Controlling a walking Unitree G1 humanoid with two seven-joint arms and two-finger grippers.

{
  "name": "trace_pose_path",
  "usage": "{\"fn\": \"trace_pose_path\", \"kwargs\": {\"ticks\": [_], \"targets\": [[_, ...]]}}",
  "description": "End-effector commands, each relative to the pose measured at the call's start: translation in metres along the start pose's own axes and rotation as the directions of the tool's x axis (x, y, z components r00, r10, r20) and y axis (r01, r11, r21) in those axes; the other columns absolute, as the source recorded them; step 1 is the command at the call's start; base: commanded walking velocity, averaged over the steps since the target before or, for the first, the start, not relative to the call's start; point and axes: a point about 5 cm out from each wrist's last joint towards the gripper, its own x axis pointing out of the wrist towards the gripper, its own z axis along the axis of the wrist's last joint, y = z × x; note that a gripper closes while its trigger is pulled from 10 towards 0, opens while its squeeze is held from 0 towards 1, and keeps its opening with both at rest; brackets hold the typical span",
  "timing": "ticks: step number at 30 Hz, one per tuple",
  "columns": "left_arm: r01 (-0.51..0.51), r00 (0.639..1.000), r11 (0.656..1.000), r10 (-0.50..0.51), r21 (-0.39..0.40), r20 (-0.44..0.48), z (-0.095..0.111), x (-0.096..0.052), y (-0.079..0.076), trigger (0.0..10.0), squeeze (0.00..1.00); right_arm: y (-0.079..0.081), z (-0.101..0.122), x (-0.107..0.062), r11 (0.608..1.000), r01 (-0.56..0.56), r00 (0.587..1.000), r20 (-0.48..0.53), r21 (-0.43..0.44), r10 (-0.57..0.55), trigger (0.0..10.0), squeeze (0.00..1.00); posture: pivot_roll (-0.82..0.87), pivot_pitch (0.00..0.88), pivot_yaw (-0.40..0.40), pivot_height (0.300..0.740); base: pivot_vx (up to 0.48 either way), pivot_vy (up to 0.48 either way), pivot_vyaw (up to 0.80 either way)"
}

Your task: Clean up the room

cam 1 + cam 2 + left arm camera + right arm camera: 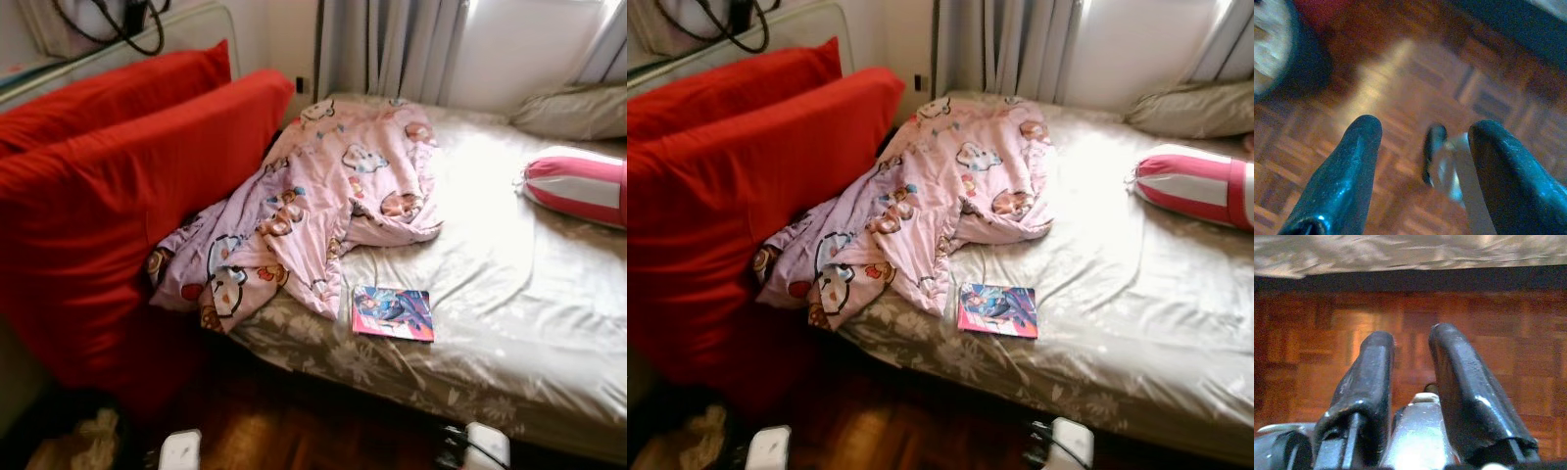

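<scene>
Left end effector [1422,142] hangs agape; crumpled pink cartoon blanket [313,206].

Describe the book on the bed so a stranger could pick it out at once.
Start at the bed with its pale floral sheet. Near its front edge, just below the crumpled pink cartoon-print blanket, lies the book. It is the only flat, glossy thing there, its cover bright pink and blue.

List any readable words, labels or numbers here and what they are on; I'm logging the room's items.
No text can be read in these pictures.
Book on the bed: colourful cover art, any title too small and blurred to read.
Pink cartoon-print blanket: pictures only, no legible lettering.
Pink-and-white striped bolster: no writing visible.
</scene>
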Motion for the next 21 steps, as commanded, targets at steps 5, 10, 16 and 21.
{"fn": "trace_pose_path", "kwargs": {"ticks": [5,10,16,21], "targets": [[0.030,0.999,0.999,-0.029,0.014,-0.029,-0.0072,-0.0007,-0.0073,10.0,0.00,-0.0119,-0.0034,-0.0029,1.000,0.031,0.999,-0.008,-0.006,-0.031,10.0,0.00,0.01,0.000,0.010,0.740,0.000,0.000,0.00],[0.027,0.999,1.000,-0.027,0.008,-0.033,-0.0089,-0.0012,-0.0064,10.0,0.00,-0.0121,-0.0061,-0.0038,1.000,0.028,1.000,-0.012,-0.006,-0.028,10.0,0.00,0.01,0.000,0.010,0.740,0.290,0.000,0.00],[0.028,0.999,1.000,-0.028,0.005,-0.037,-0.0104,-0.0016,-0.0063,10.0,0.00,-0.0128,-0.0090,-0.0048,1.000,0.029,0.999,-0.017,-0.009,-0.029,10.0,0.00,0.01,0.000,0.010,0.740,0.315,0.000,0.00],[0.032,0.999,0.999,-0.032,0.005,-0.039,-0.0111,-0.0017,-0.0064,10.0,0.00,-0.0130,-0.0095,-0.0050,1.000,0.029,0.999,-0.014,-0.006,-0.029,10.0,0.00,0.01,0.000,0.012,0.740,0.266,0.000,0.00]]}}
